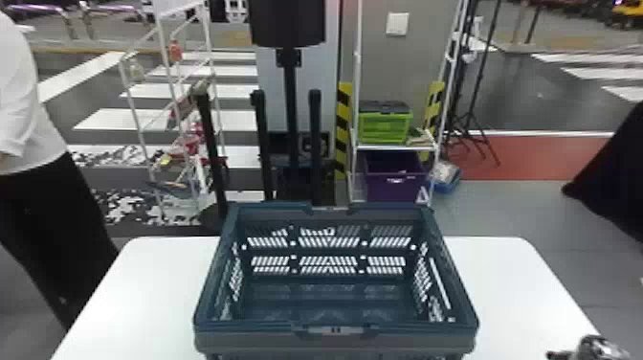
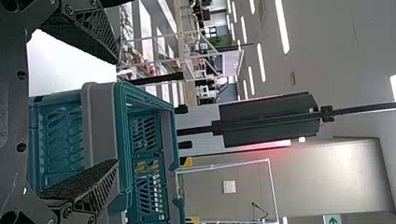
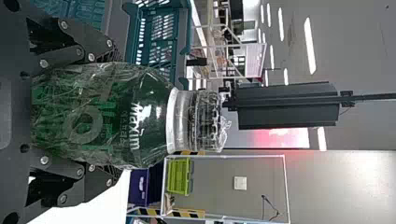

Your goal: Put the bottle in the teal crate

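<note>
- The left fingers (image 2: pixel 95 179) stand spread with nothing between them, near the crate; their black pads have a ribbed, lattice-like side.
- The teal crate (image 1: pixel 249 328) sits open-topped, a boxy shape of hard plastic with slotted walls and a smooth grey band outside.
- The right fingers (image 3: pixel 100 179) are closed around the body of the bottle (image 3: pixel 116 112), one on each side; this arm is the one to make the drop.
- The bottle's long axis runs roughly upright, cap uppermost, and it is off the crate's right side, outside the walls; the coming move likely carries it left and over the rim. Whether its base clears that rim, I cannot tell.
- Its body is dark green, round-shouldered and glossy under crinkled clear film, with a pale collar and a ridged cap.
- The surface (image 1: pixel 516 287) is smooth, matt white, round-cornered.
</note>
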